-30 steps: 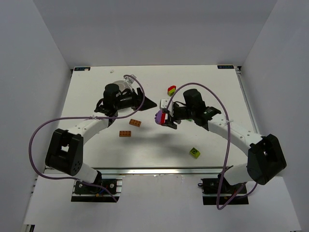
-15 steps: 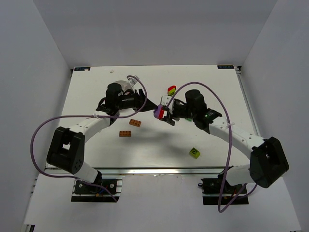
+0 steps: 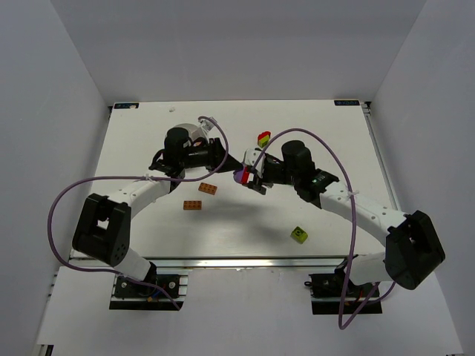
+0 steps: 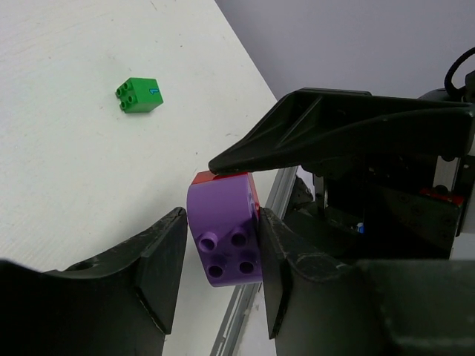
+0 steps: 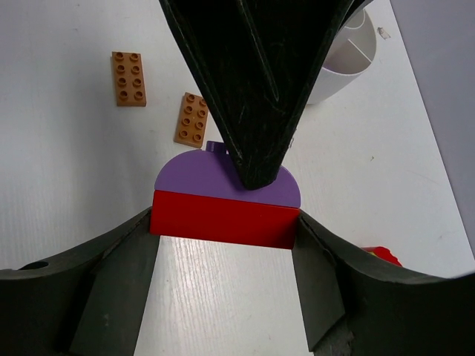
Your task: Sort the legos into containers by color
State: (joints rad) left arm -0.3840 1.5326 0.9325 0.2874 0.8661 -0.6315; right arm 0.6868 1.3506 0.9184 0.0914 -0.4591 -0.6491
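The purple-and-red piece (image 3: 241, 176) hangs above the table's middle, its red half (image 5: 223, 219) clamped in my right gripper (image 5: 225, 219). My left gripper (image 4: 221, 219) straddles the purple half (image 4: 223, 237): one finger touches it and a narrow gap shows at the other. Two orange plates (image 3: 208, 189) (image 3: 193, 205) lie below the left arm. A green cube (image 4: 139, 95) shows in the left wrist view. The lime-green block (image 3: 299, 234) sits at the front right, and the red-yellow-green piece (image 3: 263, 138) behind the grippers. The white divided dish (image 5: 345, 63) is mostly hidden under the left arm.
Purple cables loop from both arms over the table. The table's far edge and side rails (image 3: 371, 148) bound the white surface. Grey walls rise on the left, back and right.
My right gripper held the purple-and-red piece almost still, beside the left gripper. The left jaws narrowed around the purple half.
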